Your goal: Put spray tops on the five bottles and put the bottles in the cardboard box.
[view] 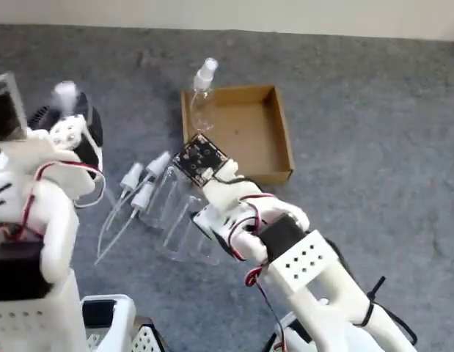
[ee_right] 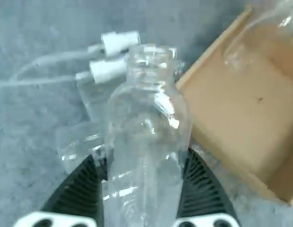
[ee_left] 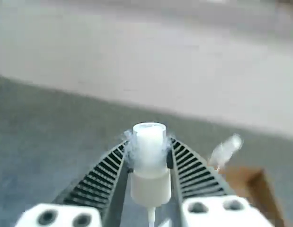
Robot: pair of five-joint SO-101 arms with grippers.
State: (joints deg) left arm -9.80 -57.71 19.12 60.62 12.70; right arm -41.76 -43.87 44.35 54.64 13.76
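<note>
In the left gripper [ee_left: 148, 144], pinched tight from both sides: one white spray top [ee_left: 149, 163], held up in the air at 10 o'clock of the high view. In the right gripper [ee_right: 142, 156], squeezed round the belly: one clear bottle [ee_right: 146, 113] with no top yet, low over the grey table [view: 373, 110] at 7 o'clock of the cardboard box [view: 284, 136]. Looks like getting ready to bring those two together.

Done so far, as far as can be seen: just one. Lying tilted in the box, at its 10 o'clock corner: one finished bottle [view: 203, 99] with its spray top on.

Still to do, lying at 8 o'clock of the box: three loose spray tops [view: 131, 176] with long thin tubes, just beside a bunch of bare bottles [view: 175, 213] lying down and touching. Hard to count those, being see-through; probably three, going by the task.

Counting up: five spray tops (one on, one held, three loose), one box, two bottles seen for sure plus the bunch. About one fifth finished, at a guess
</note>
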